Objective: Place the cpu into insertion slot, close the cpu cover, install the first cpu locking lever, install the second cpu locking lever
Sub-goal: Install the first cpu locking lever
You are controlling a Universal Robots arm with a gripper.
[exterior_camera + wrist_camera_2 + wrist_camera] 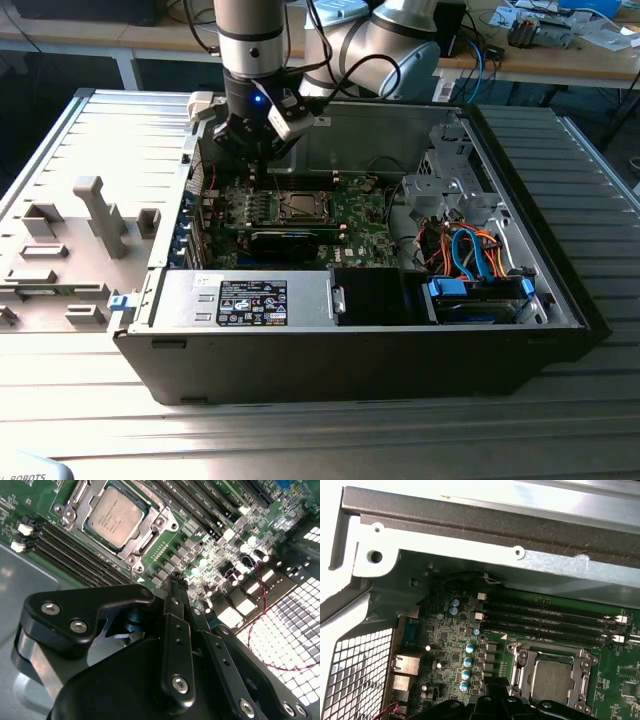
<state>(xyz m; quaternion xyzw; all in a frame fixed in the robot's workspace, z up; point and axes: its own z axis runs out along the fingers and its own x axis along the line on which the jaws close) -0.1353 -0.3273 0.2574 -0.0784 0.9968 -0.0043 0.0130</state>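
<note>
The end effector (pixel 175 587) hangs inside the open case (pixel 520 180), over the board (pixel 210 555) just beside the slot (pixel 551 677). In the second wrist view its two slim black fingers (pixel 177 600) lie closed together with nothing between them, their tips over the row of small components next to the socket.

The cpu (pixel 114 516) already sits flat in the slot, its dull metal top showing through the cut-out of the cover (pixel 150 532), which lies down around it. Both wrist views show this; in the exterior view the socket lies just below the end effector, beside the memory slots (pixel 70 550).

As a judgement, the cpu is light, rigid and fragile underneath, best left untouched now that it is seated. The cover is thin stiff sheet metal, hinged, and should take a push on its frame edge, not on the chip. Whether the levers are latched cannot be told.
</note>
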